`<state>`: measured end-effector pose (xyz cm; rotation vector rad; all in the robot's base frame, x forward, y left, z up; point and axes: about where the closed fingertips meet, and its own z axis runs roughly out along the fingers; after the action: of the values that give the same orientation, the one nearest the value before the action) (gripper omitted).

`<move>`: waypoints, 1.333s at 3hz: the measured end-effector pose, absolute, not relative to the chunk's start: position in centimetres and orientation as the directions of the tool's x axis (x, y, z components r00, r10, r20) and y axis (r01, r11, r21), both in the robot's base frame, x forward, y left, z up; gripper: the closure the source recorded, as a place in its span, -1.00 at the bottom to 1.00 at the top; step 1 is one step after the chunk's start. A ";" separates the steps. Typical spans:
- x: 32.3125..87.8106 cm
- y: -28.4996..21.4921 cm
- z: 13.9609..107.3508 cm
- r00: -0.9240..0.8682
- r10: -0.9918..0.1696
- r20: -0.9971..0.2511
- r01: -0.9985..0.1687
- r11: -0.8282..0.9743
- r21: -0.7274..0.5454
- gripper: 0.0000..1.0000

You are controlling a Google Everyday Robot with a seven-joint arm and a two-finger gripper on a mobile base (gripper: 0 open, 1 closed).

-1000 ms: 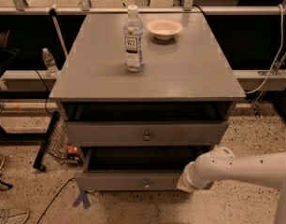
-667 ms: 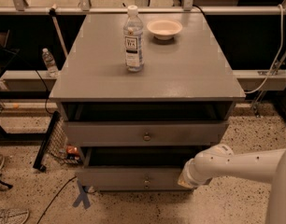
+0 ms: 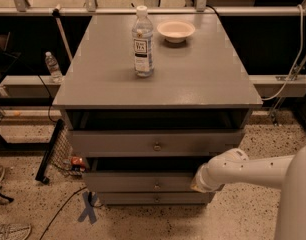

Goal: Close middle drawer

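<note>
middle drawer [image 3: 138, 181] part open | gripper [image 3: 197, 183] at its right front edge, grip state cannot be told | bottle [image 3: 143, 41], bowl [image 3: 176, 31] on cabinet top [image 3: 203, 79]

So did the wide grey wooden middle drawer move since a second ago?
Yes, the middle drawer slid inward, under the grey cabinet top; pincer at its right end.

Grey cabinet top [image 3: 203, 79], water btl [image 3: 143, 41] upright near centre, white bowl [image 3: 176, 30] behind-rt, claw [image 3: 198, 181] low at front rt.
</note>
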<state>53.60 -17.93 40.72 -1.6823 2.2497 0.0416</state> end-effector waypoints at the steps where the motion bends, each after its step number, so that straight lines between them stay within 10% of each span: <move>1: 55.2 -18.1 41.2 -0.232 -0.931 -0.282 -0.934 0.295 -0.204 1.00; 4: 55.0 -20.6 42.2 -0.264 -0.929 -0.260 -0.920 0.324 -0.221 1.00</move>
<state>55.01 -20.64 42.19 -1.6491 2.2553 -0.0361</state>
